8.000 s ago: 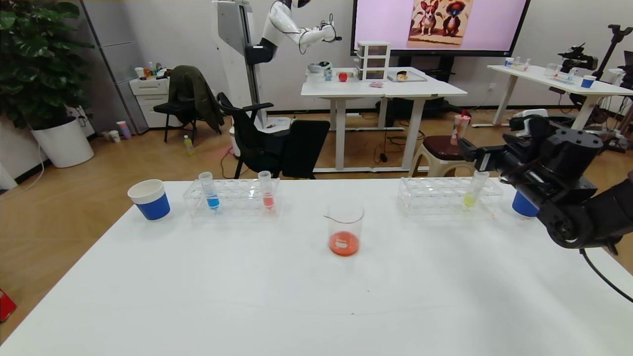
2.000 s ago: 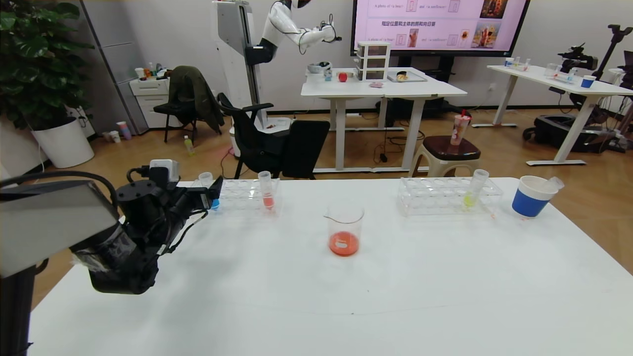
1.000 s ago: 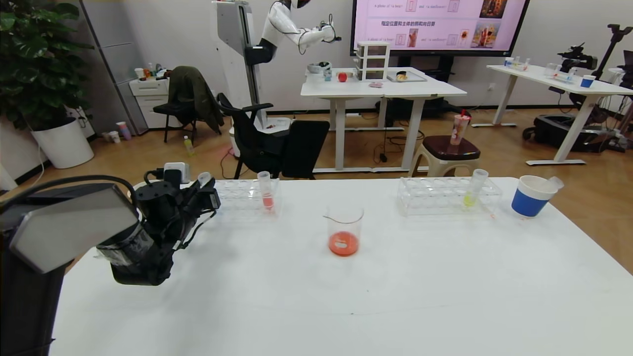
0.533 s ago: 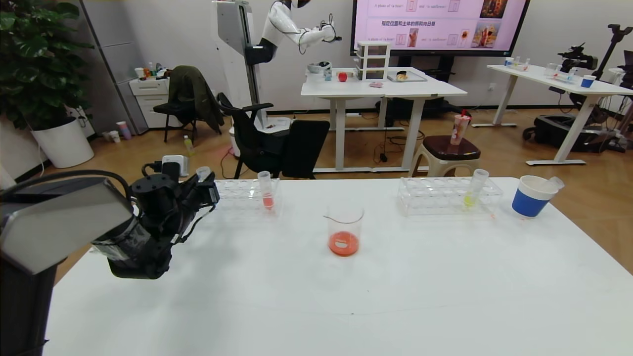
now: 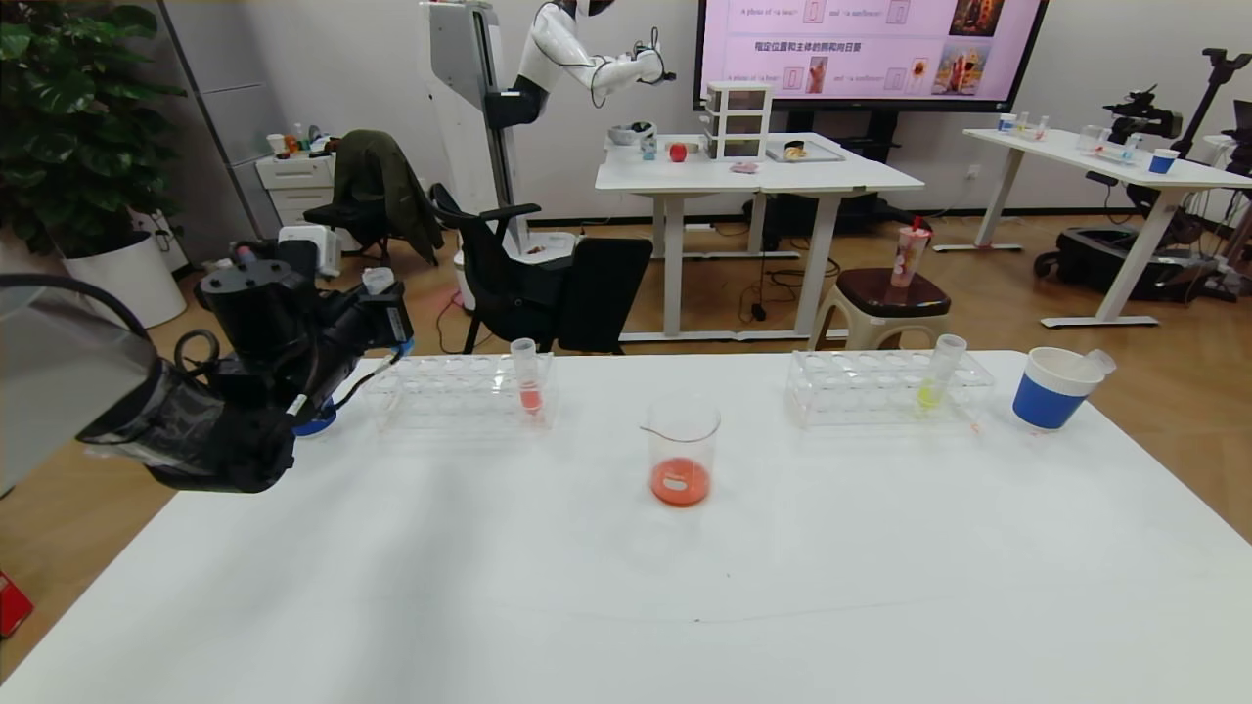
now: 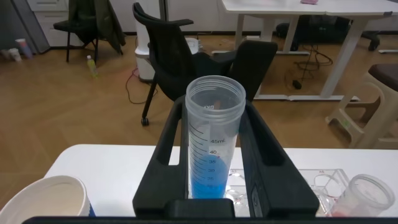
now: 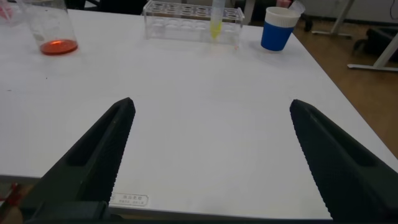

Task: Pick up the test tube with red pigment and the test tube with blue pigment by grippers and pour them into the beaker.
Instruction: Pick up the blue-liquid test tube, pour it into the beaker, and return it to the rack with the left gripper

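Note:
My left gripper [image 5: 391,315] is shut on the test tube with blue pigment [image 5: 378,283] and holds it upright in the air above the left end of the left rack [image 5: 460,393]. In the left wrist view the tube [image 6: 214,137] stands between the black fingers [image 6: 264,155], with blue liquid low inside. The beaker [image 5: 682,450] stands mid-table with red-orange liquid in its bottom; it also shows in the right wrist view [image 7: 53,28]. No tube with a deep red tip shows. My right gripper [image 7: 211,155] is open and empty, low over the table's near edge.
A salmon-orange tube [image 5: 526,376] stands in the left rack. A yellow-green tube [image 5: 937,376] stands in the right rack [image 5: 861,386]. A blue-banded cup [image 5: 1049,389] at far right holds a clear tube, tip hidden. Another cup [image 6: 43,199] sits behind my left arm.
My left gripper has risen and drawn left, lifting the blue tube out of the rack. The right arm, beside the right cup eight seconds ago, has left the head view.

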